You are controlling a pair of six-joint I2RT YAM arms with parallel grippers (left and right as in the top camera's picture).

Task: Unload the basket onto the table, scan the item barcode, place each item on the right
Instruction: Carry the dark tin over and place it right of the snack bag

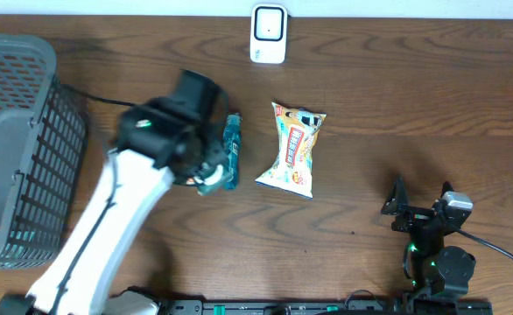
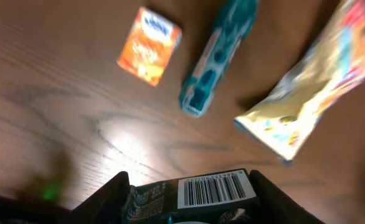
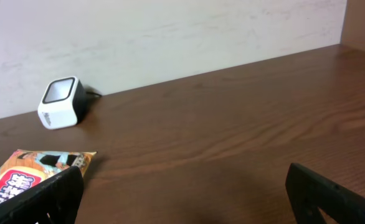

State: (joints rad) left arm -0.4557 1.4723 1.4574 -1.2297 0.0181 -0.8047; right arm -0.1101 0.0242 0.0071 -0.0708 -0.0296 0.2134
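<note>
- the dark packet (image 2: pixel 170 198) sits gripped in the left gripper (image 2: pixel 189 182), lifted above the table (image 1: pixel 388 96) left of centre, just beside the teal packet (image 1: pixel 232 147).
- its long axis runs straight across from one finger to the other; the white barcode label (image 2: pixel 212 190) faces up, away from the table, its strip tilted slightly.
- the left fingers (image 2: pixel 108 200) are about half apart, pressed on the packet's two ends.
- below it on the table lie a small orange packet (image 2: pixel 149 45), the teal packet lying lengthwise near-to-far, and right of that a yellow snack bag (image 1: pixel 293 147).
- the white scanner (image 1: pixel 268 33) stands at the far edge, well apart, with nothing between it and the held packet.
- a grey basket (image 1: pixel 29 105) fills the left side.
- the right gripper (image 3: pixel 184 180) rests near-right, jaws spread wide with nothing in them.
- from above, the arm hides the dark packet and the orange one; the wrist view cuts off the packet's lower part and is blurred.
</note>
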